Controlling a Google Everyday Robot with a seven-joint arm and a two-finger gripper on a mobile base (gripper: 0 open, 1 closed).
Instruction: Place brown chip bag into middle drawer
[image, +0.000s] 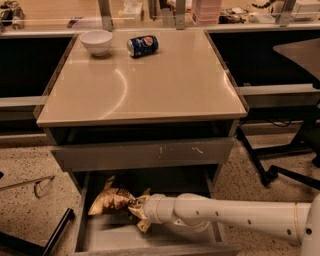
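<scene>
The brown chip bag (111, 200) is crinkled, dark brown with pale yellow ends, and lies in the left part of the open middle drawer (100, 234) below the cabinet top. My gripper (135, 206) is at the end of the white arm that reaches in from the right, right at the bag's right end. The bag hides the fingertips. The grey drawer front with pale scratch marks (145, 152) is above the open drawer.
A blue soda can (143, 45) lies on its side and a white bowl (96, 41) stands at the back of the beige cabinet top (145, 85). Chair legs (280, 170) stand on the speckled floor at the right. A dark bar (55, 235) lies at the lower left.
</scene>
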